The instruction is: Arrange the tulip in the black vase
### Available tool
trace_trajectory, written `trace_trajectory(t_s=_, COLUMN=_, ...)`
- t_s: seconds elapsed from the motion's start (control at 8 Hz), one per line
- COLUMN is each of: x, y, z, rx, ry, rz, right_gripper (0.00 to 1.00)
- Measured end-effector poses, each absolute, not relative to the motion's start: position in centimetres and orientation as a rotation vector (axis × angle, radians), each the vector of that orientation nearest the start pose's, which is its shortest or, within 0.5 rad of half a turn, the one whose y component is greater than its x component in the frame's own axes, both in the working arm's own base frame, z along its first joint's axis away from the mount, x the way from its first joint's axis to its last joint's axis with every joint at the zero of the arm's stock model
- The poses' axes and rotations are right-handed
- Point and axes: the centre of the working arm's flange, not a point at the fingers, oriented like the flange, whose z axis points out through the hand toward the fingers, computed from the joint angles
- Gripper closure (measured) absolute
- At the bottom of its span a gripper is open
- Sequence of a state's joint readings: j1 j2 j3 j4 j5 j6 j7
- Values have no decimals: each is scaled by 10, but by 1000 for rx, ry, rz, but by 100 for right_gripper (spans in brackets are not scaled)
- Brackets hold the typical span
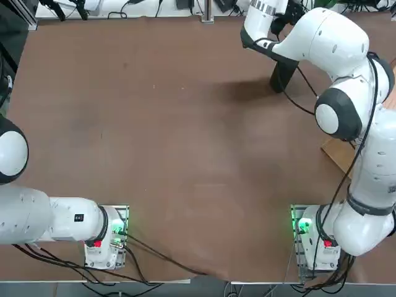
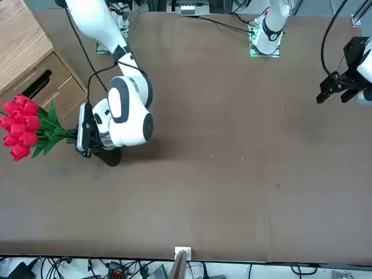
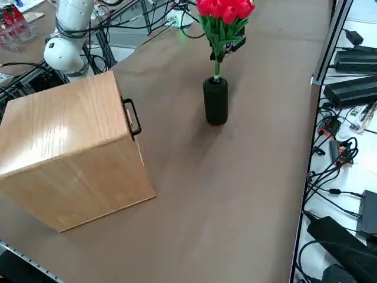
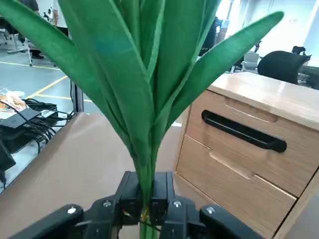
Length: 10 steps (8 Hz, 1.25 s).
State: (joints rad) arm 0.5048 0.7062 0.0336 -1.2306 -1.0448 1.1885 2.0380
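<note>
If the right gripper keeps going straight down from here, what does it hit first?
Most likely the black vase. The right gripper, shut on the tulip stems, sits just above the vase's mouth, with the stem ends already at or in the opening.

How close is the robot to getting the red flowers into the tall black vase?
Nearly done. The bunch of red tulips with green leaves stands upright with its stem ends just at the mouth of the tall matte black vase. The right gripper is shut on the stems. Left: lowering the stems into the vase, letting go and pulling away.

No text, label, brand or number can be read; small marks on the arms' housings perhaps are lettering, but illegible.
</note>
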Motion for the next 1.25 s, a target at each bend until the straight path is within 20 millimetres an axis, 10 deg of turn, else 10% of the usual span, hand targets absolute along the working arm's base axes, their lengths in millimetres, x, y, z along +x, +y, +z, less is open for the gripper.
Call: trace_trajectory(t_s=1.25, x=629, y=261, z=373, rx=1445, ry=-1394, rz=1006, right_gripper=89)
